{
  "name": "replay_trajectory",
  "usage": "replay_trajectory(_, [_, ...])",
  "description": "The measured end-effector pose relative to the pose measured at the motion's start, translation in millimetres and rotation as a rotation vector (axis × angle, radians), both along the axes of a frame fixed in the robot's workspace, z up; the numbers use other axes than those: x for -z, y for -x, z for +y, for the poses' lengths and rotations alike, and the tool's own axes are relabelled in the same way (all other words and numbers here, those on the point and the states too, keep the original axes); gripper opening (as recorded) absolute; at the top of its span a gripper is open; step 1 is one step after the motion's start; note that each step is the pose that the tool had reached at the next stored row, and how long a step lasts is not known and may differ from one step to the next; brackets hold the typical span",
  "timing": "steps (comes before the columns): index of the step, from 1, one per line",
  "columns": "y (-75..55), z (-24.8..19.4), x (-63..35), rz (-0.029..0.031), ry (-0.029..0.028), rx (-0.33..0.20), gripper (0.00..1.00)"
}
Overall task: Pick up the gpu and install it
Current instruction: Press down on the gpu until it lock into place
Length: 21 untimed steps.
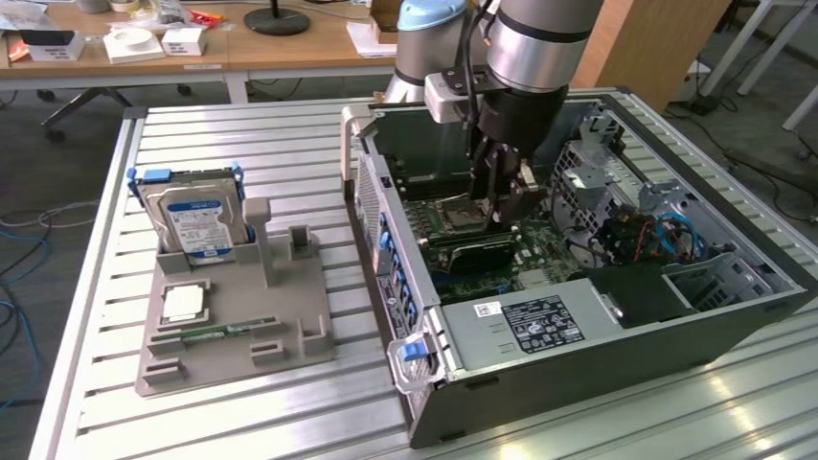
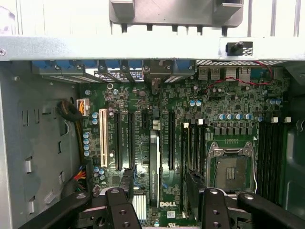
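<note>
1. Jaws stand apart, holding nothing, lowered inside the open computer case [image 1: 601, 369], one on each side of the gpu [image 2: 153, 162].
2. Inside the case, the gpu stands on edge in a slot of the green motherboard [image 2: 228, 102], seen as a thin dark strip between the two long black slots.
3. Also inside the case, the empty processor socket [image 2: 231, 167] sits on the board just beside the gpu's row of slots.
4. The robot arm [image 1: 531, 48] comes down into the case from above its open side.
5. A grey power supply [image 1: 537, 321] with a white label fills the near end of the case.
6. Outside the case, on the exterior view's left, a grey holder [image 1: 301, 350] lies on the slatted metal surface [image 1: 230, 144].
7. In that holder, well apart from the case, a silver hard drive [image 1: 194, 225] stands upright and a narrow green memory stick [image 1: 217, 333] lies flat.
</note>
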<state>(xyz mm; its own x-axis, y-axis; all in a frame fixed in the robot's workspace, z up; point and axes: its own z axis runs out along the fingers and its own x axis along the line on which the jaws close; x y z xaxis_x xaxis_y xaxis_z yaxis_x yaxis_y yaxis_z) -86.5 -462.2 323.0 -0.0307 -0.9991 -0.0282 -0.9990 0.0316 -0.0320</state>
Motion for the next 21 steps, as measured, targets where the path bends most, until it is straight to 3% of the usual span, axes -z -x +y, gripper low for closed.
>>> replay_trajectory(10, [0.0, 0.0, 0.0, 0.0, 0.0, 0.0, 0.55])
replay_trajectory(12, [0.0, 0.0, 0.0, 0.0, 0.0, 0.0, 0.43])
replay_trajectory(13, [0.0, 0.0, 0.0, 0.0, 0.0, 0.0, 0.43])
replay_trajectory(15, [0.0, 0.0, 0.0, 0.0, 0.0, 0.0, 0.31])
replay_trajectory(16, [0.0, 0.0, 0.0, 0.0, 0.0, 0.0, 0.31])
replay_trajectory(21, [0.0, 0.0, 0.0, 0.0, 0.0, 0.0, 0.1])
